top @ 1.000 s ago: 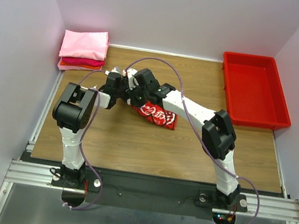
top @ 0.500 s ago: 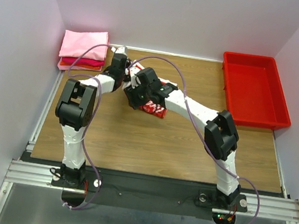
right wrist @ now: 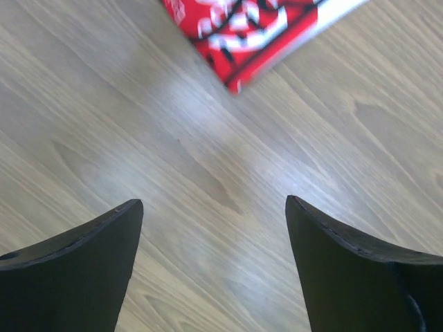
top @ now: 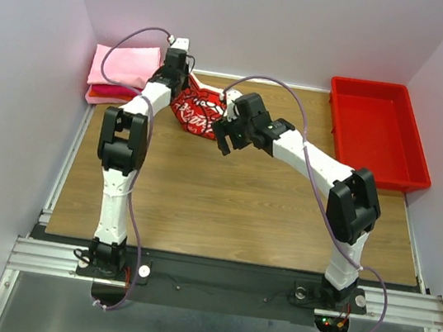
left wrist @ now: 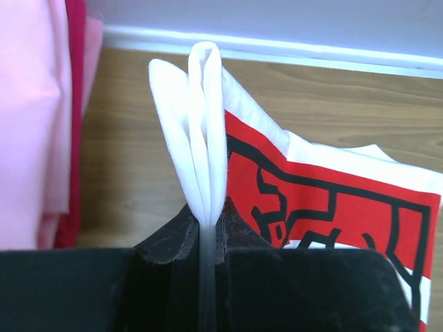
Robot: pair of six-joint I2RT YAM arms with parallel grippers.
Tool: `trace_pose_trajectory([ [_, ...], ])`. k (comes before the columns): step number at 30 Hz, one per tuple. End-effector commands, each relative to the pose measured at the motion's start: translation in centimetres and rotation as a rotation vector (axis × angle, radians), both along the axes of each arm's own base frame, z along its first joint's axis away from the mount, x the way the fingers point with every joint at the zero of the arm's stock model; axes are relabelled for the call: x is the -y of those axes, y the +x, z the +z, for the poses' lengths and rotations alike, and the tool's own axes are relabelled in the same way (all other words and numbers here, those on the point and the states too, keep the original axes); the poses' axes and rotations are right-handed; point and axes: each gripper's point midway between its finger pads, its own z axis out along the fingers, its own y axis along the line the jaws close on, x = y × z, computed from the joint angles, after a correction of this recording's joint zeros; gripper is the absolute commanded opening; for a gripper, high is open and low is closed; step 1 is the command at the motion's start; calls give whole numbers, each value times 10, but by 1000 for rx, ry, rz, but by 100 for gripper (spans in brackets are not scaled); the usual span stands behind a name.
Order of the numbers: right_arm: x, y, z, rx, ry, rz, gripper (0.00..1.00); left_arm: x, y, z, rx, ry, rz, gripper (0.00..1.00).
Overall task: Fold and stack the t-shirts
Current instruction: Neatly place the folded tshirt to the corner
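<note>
A folded white t-shirt with a red printed graphic [top: 196,110] hangs just above the table's far left part. My left gripper [top: 176,86] is shut on its white folded edge [left wrist: 205,138], the cloth pinched between both fingers. To the left lies a stack of folded pink and red t-shirts [top: 123,73], also at the left edge of the left wrist view as pink cloth [left wrist: 31,117]. My right gripper [top: 227,138] stands open to the right of the graphic shirt, over bare wood. The shirt's red corner [right wrist: 249,28] shows ahead of its fingertips.
A rigid red plastic tray [top: 378,131] sits at the far right corner. White walls close in the left, back and right sides. A pale strip [left wrist: 277,52] runs along the table's far edge beyond the held shirt.
My left gripper has closed on the graphic shirt and carried it back and left, towards the pink stack. My right gripper has opened, let go of the shirt, and drawn back to the right.
</note>
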Motion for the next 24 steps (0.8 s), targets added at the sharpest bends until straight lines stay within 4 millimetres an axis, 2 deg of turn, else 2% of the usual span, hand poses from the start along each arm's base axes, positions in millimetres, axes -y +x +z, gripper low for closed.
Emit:
trace_pose_trajectory([
  [1,4,2,31,77,37,-3,93,-31,28,69,125,150,-3,0],
  [2,5,1,29,72,34,-4,98,-39,32,69,125,164,-7,0],
  [3,7,1,29,73,33,-8,100,-43,36,81,144,170,-1,0],
  [10,9,1,25,63,30,-11,100,-68,50,147,267,265,15,0],
  [13,8,0,24,56,33,-8,100,-68,50,165,296,292,6,0],
  [20,7,0,22,53,33,-8,100,-63,47,193,350,288,-10,0],
  [24,8,0,21,51,32,-10,100,-65,44,220,402,291,8,0],
])
